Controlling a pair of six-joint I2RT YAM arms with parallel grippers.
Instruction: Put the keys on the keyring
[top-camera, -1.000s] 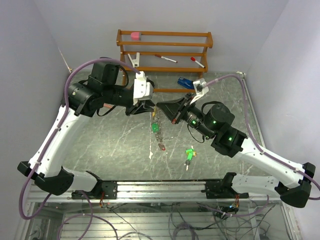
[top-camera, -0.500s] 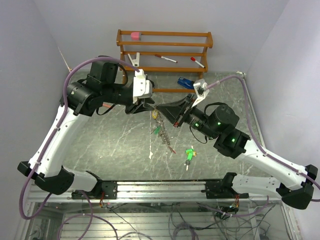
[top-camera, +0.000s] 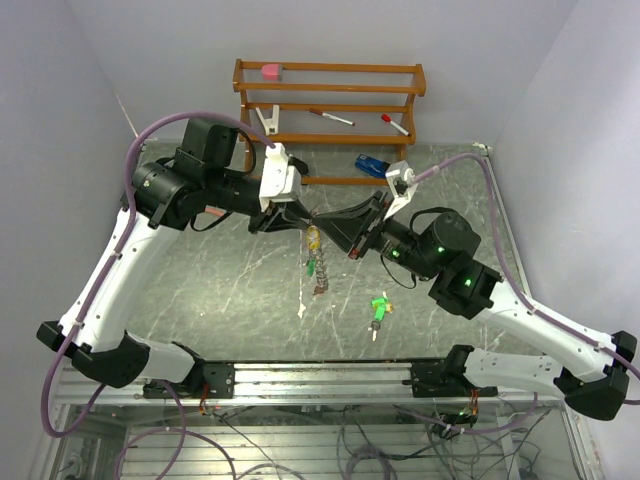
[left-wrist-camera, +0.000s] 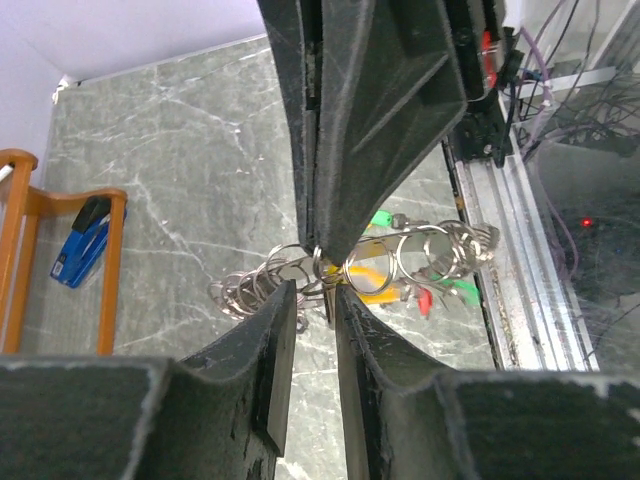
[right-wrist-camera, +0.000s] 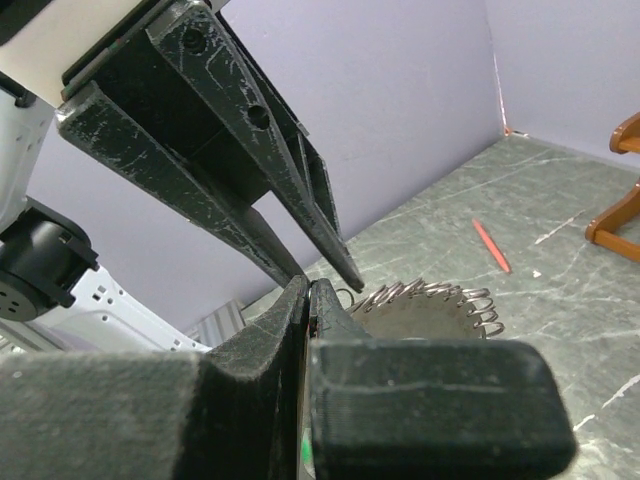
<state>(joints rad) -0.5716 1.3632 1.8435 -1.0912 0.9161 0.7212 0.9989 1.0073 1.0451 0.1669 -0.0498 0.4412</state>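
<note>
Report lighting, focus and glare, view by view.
Top external: even diffuse light, sharp throughout, only faint shadows on the grey marbled tabletop. Left wrist: dark jaws crowd the frame; the silvery metal keyring at their tips is crisp. Right wrist: keyring coils sharp, near jaws large and dark, no glare.

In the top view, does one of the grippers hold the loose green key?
No, the green key lies on the table, apart from the left gripper and the right gripper.

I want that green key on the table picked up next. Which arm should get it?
Probably the left. The right gripper is clamped shut on the keyring, while the left gripper has its jaws apart. The green key lies nearer the right arm, though.
</note>
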